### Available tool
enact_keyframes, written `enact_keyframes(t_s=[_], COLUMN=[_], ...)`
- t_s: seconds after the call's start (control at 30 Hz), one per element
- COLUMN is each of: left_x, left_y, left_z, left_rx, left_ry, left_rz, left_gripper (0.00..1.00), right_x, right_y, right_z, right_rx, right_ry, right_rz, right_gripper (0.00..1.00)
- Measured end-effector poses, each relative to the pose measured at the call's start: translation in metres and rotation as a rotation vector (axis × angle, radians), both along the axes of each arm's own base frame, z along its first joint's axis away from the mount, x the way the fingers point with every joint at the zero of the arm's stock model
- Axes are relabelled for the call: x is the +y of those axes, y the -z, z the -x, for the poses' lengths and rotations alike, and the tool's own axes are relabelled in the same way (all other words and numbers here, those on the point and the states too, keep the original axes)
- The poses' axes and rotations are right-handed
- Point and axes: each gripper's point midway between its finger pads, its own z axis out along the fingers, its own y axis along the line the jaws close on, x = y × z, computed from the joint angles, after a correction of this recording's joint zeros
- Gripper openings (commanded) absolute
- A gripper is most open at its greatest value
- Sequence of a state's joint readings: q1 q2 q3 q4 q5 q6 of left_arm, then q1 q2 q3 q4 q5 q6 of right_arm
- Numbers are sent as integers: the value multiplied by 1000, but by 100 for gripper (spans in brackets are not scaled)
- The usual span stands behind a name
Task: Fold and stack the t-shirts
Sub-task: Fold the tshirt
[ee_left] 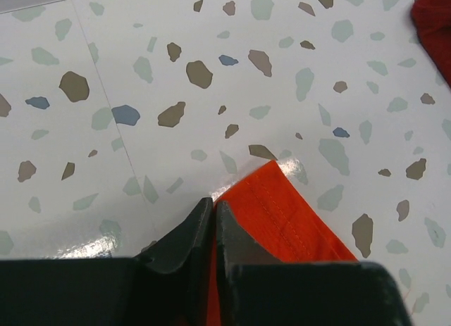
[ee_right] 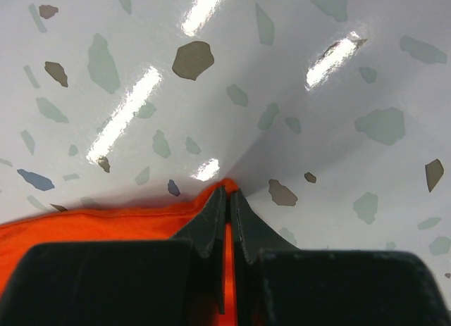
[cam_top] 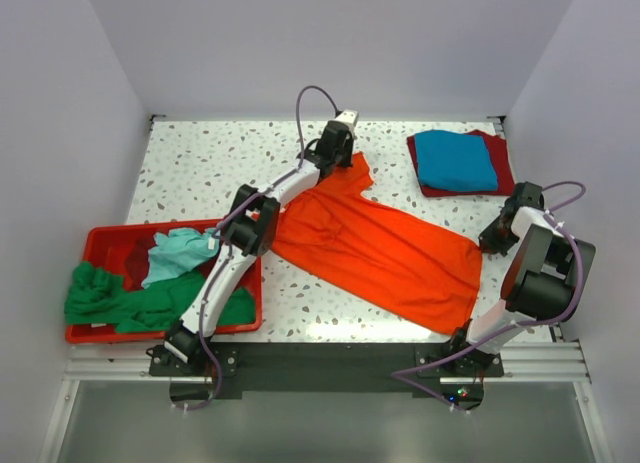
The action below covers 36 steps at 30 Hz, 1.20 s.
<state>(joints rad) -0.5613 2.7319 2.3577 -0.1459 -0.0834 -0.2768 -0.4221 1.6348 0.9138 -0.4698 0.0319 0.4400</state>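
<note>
From above, the left gripper hides its tips under its wrist; the right gripper likewise; blue shirt covers most of the red shirt; green shirt hides the bin's left wall; the wrist views cut off the orange shirt.

Orange t-shirt, speckled white table, red bin.
</note>
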Motion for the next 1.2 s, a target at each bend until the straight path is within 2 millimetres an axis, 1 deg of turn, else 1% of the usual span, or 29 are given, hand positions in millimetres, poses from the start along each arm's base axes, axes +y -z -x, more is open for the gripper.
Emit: enact_keyframes(t_s=[0.1, 0.27, 0.5, 0.63, 0.73, 0.87, 1.0, 1.2], left_x=[1, 5, 16, 19, 20, 21, 24, 22], left_y=[1, 0, -3, -14, -26, -41, -53, -69], left_z=[0, 1, 15, 10, 3, -3, -10, -14], left_rx=[1, 2, 55, 60, 50, 37, 21, 8], left_ry=[0, -4, -27, -42, -52, -56, -51, -12], left_rz=[3, 7, 93, 179, 246, 311, 363, 442], left_gripper=[0, 0, 0, 0, 0, 0, 0, 0], right_x=[1, 9, 16, 15, 13, 7, -2, -9], right_y=[0, -1, -3, -9, -16, -31, -51, -68], right_z=[1, 5, 10, 8, 4, -5, -17, -32], right_rx=[1, 13, 36, 33, 22, -7, -46, -89], right_ry=[-2, -7, -7, -6, -6, -4, 2, 5], right_rz=[-5, -39, -77, -75, -66, -43, -7, 10], right_gripper=[0, 0, 0, 0, 0, 0, 0, 0])
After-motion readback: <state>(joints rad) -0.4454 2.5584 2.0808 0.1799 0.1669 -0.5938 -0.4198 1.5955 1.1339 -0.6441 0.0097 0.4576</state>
